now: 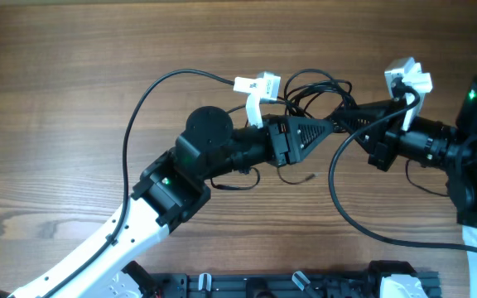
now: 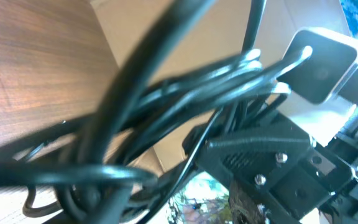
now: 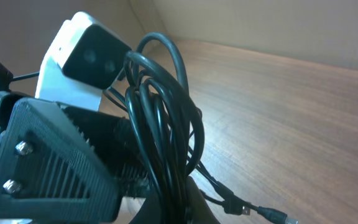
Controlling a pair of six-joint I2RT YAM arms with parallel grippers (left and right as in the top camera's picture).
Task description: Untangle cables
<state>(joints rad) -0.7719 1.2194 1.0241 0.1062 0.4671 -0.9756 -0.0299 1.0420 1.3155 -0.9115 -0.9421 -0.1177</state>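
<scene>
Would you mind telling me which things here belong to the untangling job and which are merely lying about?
Belonging to the job:
- cables, bunched between the two claws
- left claw
- right claw, shut on the bundle

Just there:
- wooden table
- thick arm wiring
- white wrist cameras

Arms are sporting white plastic shells (image 1: 98, 244), round black joints (image 1: 208, 128), tiny green lights (image 1: 166, 180), plus a ribbed black left gripper (image 1: 330, 126) showing silver screws (image 3: 22, 148).
</scene>
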